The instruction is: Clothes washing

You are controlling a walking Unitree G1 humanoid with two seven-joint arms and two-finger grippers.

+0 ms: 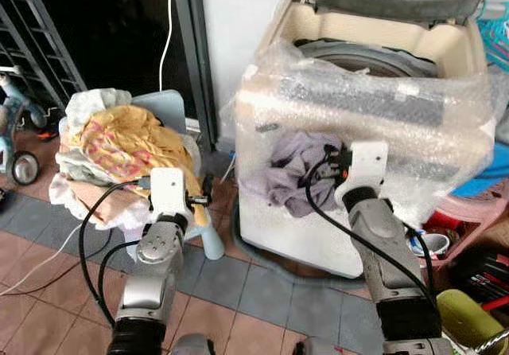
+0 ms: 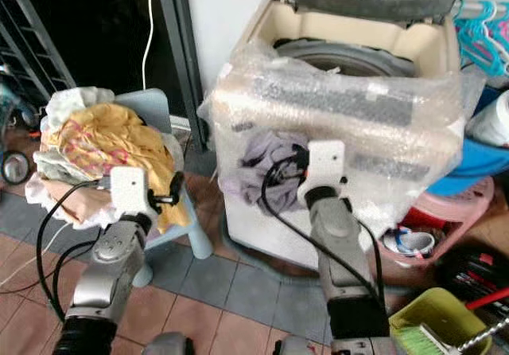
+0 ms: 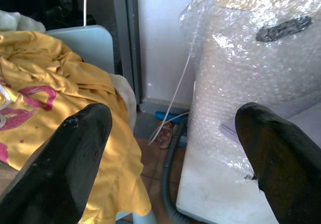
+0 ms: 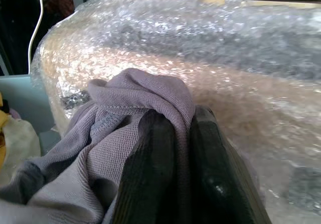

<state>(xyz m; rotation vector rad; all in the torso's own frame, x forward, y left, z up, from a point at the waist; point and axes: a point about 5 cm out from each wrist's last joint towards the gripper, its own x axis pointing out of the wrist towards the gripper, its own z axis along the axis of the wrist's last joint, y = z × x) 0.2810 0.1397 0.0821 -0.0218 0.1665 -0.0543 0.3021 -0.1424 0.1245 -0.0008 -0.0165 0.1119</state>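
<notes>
Right wrist view: right hand (image 4: 183,148) pinches grey garment (image 4: 100,148), fingertips buried in cloth.

One washing machine (image 1: 362,144), one chair (image 1: 171,108)

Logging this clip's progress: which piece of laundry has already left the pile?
The grey garment, pinched in the shut right claw against the bubble-wrapped washing machine. The yellow cloth lies on the chair pile beside the open left claw.
</notes>
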